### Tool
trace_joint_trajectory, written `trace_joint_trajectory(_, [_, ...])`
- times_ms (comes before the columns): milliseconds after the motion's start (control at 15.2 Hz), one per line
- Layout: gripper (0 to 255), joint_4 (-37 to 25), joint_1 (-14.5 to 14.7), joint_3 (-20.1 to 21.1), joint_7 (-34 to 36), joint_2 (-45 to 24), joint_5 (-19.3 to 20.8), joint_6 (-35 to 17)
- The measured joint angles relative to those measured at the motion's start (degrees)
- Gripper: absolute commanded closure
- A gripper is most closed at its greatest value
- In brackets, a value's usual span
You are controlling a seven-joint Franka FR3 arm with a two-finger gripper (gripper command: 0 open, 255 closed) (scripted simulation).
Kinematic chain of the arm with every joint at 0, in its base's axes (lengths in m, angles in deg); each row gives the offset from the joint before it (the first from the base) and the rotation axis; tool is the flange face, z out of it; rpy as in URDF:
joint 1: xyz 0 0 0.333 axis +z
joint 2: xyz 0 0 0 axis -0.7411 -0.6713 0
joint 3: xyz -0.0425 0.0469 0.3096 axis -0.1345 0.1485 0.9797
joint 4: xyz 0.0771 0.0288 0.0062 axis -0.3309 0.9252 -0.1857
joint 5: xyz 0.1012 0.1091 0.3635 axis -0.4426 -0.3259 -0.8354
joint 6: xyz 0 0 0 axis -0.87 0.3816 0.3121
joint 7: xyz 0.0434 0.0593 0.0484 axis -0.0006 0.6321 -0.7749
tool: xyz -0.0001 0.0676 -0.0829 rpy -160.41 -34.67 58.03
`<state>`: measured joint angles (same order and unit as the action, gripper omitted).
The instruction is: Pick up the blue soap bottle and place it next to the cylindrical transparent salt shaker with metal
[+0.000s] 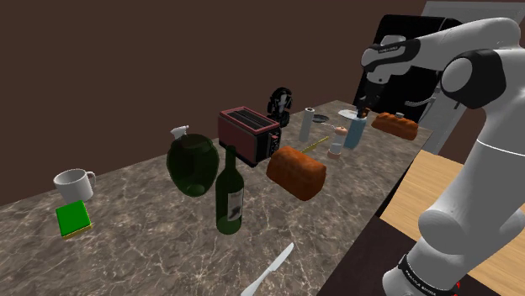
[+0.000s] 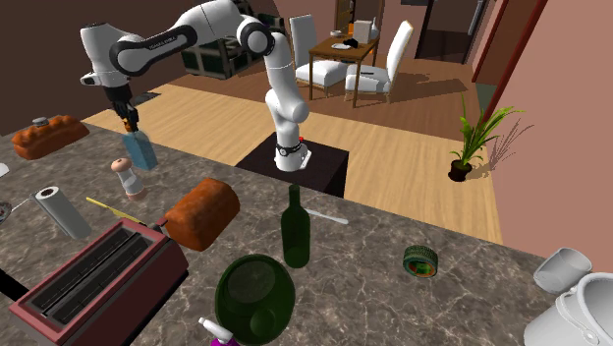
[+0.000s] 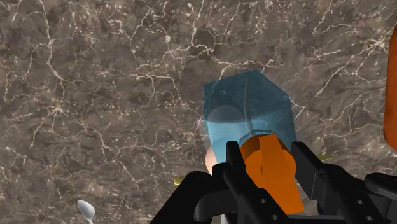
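Note:
The blue see-through soap bottle (image 1: 355, 133) (image 2: 139, 152) (image 3: 248, 111) stands upright under my gripper (image 1: 363, 106) (image 2: 128, 123) (image 3: 270, 168), which is shut on its orange pump top (image 3: 270, 165). It is at or just above the marble counter (image 1: 151, 252); I cannot tell whether it touches. A small shaker with a pinkish top (image 1: 336, 150) (image 2: 125, 177) stands close beside the bottle. A taller pale cylinder with a dark cap (image 1: 308, 124) (image 2: 62, 211) stands a little further along the counter, behind a yellow stick.
A red toaster (image 1: 248, 134), a bread loaf (image 1: 296, 172), a green wine bottle (image 1: 229, 193) and a round green jar (image 1: 192, 164) crowd the middle. A second loaf (image 1: 395, 124) lies beyond the gripper. A mug (image 1: 74, 183) and a green block (image 1: 72, 220) lie near the shoulder view's lower left, and a knife at its bottom middle.

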<state>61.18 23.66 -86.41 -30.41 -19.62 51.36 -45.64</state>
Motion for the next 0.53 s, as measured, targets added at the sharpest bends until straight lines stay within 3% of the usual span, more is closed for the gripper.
trace_joint_trajectory(528, [255, 4.80, 0.07, 0.16, -0.17, -1.02, -0.43, -5.77])
